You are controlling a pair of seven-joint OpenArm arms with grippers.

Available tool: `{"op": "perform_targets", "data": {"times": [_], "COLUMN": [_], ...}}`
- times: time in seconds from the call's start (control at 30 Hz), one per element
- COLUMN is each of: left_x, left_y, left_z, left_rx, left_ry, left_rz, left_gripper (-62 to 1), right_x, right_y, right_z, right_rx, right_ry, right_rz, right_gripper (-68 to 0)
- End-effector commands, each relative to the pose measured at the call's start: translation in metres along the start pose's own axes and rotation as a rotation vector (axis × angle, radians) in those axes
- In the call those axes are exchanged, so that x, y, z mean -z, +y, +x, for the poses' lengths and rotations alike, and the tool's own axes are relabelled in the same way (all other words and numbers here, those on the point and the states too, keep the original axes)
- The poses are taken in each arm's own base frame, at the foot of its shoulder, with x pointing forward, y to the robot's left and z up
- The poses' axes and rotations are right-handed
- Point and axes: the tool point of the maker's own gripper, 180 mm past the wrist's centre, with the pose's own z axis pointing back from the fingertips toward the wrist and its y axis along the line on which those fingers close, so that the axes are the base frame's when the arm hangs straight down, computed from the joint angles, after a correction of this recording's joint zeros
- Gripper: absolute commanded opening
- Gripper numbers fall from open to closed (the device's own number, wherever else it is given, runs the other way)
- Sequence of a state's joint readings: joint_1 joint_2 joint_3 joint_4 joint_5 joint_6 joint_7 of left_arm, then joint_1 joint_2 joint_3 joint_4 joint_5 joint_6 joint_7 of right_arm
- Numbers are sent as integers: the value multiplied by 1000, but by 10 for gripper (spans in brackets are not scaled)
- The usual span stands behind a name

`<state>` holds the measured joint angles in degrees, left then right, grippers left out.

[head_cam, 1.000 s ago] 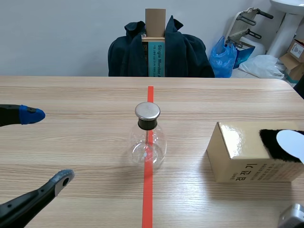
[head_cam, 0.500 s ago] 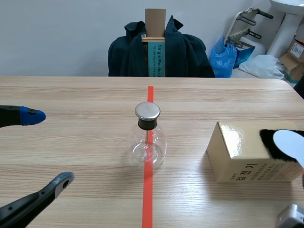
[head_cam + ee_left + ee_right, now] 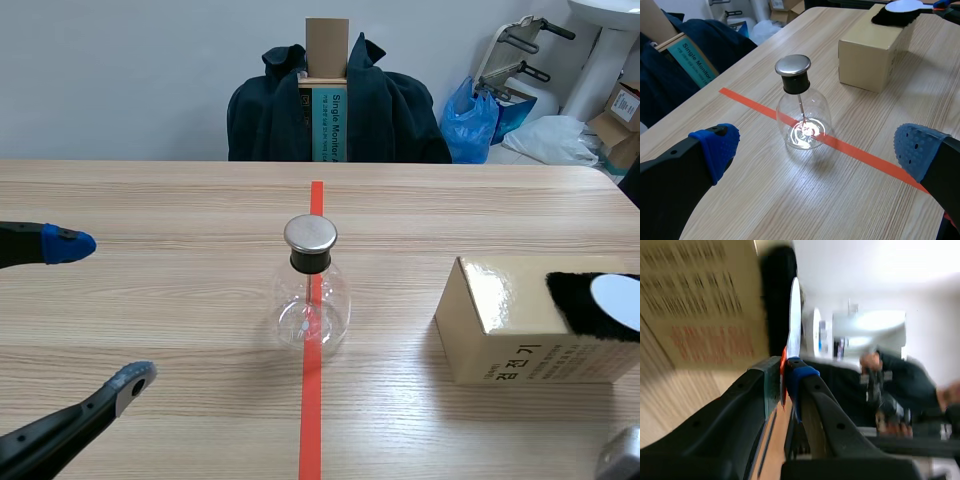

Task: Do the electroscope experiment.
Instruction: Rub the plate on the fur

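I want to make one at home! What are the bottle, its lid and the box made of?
Bottle: clear glass, probably; you see through it and it glints. Lid: shiny grey metal on a black stopper, maybe rubber. Box: tan cardboard, glossy.

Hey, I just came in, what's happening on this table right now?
A two-armed robot is set up for an electroscope experiment. Its right hand is shut on a white disc that lies against the black fur pad on top of the cardboard box. The left hand is open beside the glass electroscope flask, touching nothing.
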<state>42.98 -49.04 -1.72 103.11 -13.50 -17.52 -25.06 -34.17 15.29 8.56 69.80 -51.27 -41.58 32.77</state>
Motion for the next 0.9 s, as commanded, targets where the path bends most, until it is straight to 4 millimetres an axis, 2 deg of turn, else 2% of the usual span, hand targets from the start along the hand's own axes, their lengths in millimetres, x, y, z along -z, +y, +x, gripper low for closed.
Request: {"op": "perform_targets", "data": {"times": [0.0, 0.07, 0.17, 0.23, 0.37, 0.4, 0.53, 0.6, 0.7, 0.73, 0.8, 0.87], "left_x": [1, 1, 1, 1, 1, 1, 1, 1, 1, 1, 1, 1], "left_y": [4, 4, 4, 4, 4, 4, 4, 4, 4, 4, 4, 4], "left_z": [7, 7, 7, 7, 7, 7, 7, 7, 7, 7, 7, 7], "left_rx": [4, 4, 4, 4, 4, 4, 4, 4, 4, 4, 4, 4], "left_ry": [-27, -27, -27, -27, -27, -27, -27, -27, -27, -27, -27, -27], "left_rz": [13, 13, 13, 13, 13, 13, 13, 13, 13, 13, 14, 14], "left_gripper": [14, 14, 14, 14, 14, 14, 14, 14, 14, 14, 14, 14], "right_x": [4, 5, 2, 3, 7, 7, 4, 5, 7, 7, 7, 5], "right_y": [-12, -12, -17, -17, -8, -7, -14, -14, -7, -6, -7, -11], "right_z": [13, 3, -27, -24, 14, 12, -28, -25, 3, 6, -4, -24], "right_rx": [-38, -42, -56, -64, -105, -100, -100, -108, -147, -154, -155, -150], "right_ry": [-52, 2, 137, 112, -62, -44, 162, 136, -12, -27, 31, 134], "right_rz": [-56, -56, -65, -64, -32, -33, -50, -47, -21, -17, -21, -33], "right_gripper": [-669, -669, -669, -669, -669, -669, -669, -669, -669, -669, -669, -669]}}
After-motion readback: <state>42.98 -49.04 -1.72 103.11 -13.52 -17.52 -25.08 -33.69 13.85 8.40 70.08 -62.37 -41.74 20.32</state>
